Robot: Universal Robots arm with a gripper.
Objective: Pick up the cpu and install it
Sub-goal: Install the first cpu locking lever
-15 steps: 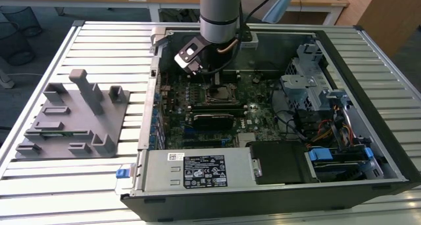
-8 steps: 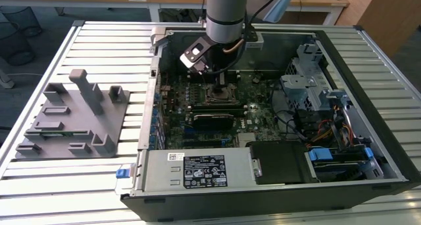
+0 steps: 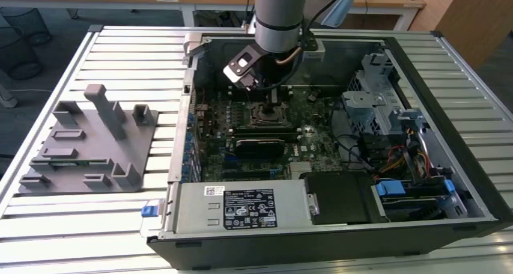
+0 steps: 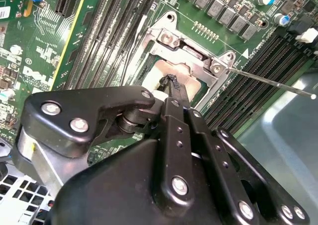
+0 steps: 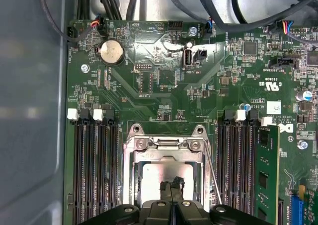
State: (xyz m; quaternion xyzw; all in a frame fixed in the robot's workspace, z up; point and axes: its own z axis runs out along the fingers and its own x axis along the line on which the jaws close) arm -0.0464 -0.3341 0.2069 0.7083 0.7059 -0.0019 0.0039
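The cpu (image 5: 155, 179) lies flat inside the metal-framed socket (image 5: 164, 144) on the motherboard, its shiny silver top showing; in the second wrist view the cpu (image 4: 193, 84) peeks out past the fingers. My gripper (image 5: 172, 184) is directly over it, its two black fingers (image 4: 174, 93) pressed together with nothing between them, tips at or just above the chip's top. In the exterior view the gripper (image 3: 267, 95) hangs inside the open computer case above the socket (image 3: 270, 114). The socket's thin lever rod (image 4: 273, 84) sticks out to one side.
Memory slots (image 5: 94, 170) flank the socket, with a green memory stick (image 5: 267, 175) in one. The case walls (image 3: 186, 106), a drive cage (image 3: 376, 106) and cables surround the board. A grey fixture (image 3: 88, 142) sits on the slatted table at the exterior view's left.
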